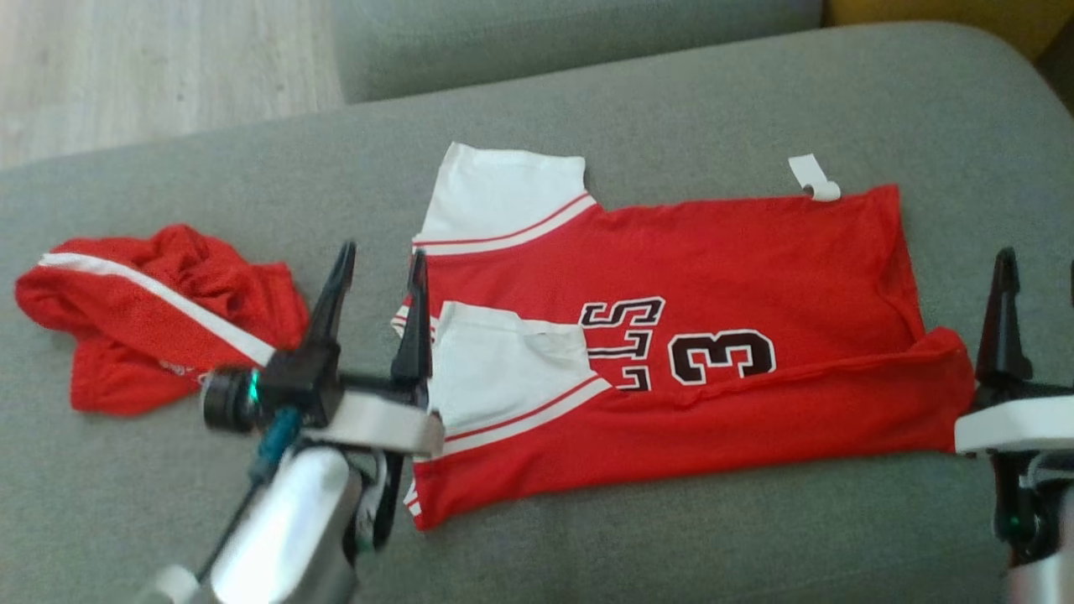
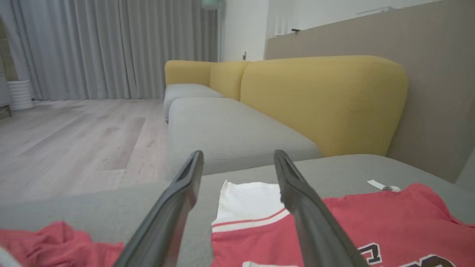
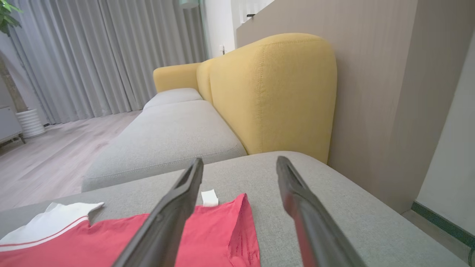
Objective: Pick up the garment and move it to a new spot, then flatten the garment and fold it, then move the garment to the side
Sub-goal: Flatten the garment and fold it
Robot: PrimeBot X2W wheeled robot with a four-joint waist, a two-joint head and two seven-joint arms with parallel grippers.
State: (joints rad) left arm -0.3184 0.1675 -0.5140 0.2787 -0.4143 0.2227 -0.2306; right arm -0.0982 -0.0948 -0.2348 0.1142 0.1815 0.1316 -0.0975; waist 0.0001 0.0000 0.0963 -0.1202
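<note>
We see the red jersey (image 1: 738, 260) lying on the grey sofa seat (image 1: 671, 101), stretched sideways in front of us with its collar end toward our left and its hem toward our right. Its printed front faces up, with a dark number 3 and some letters. The long edge nearest us is folded up over the body. The near sleeve (image 1: 503, 361), white with red trim, is turned in over the chest, while the far sleeve (image 1: 503, 193) lies flat, pointing away from us. A small white tag (image 1: 812, 178) sticks out at the far corner of the hem. Our left end effector (image 1: 382, 249) hangs at the collar end with its two dark fingers spread apart and nothing between them. One finger crosses the jersey's edge in the head view, and we cannot tell whether it touches the cloth. Our right end effector (image 1: 1039, 256) stands just beside the hem end, its fingers likewise parted and empty, over bare cushion in the right wrist view. Left of our left arm, apart from the jersey, a second red garment (image 1: 151, 310) with a white stripe lies crumpled on the same seat. Beyond the seat we see a yellow backrest (image 3: 274, 92), a pale wooden floor (image 1: 126, 67) and grey curtains (image 2: 111, 48).
</note>
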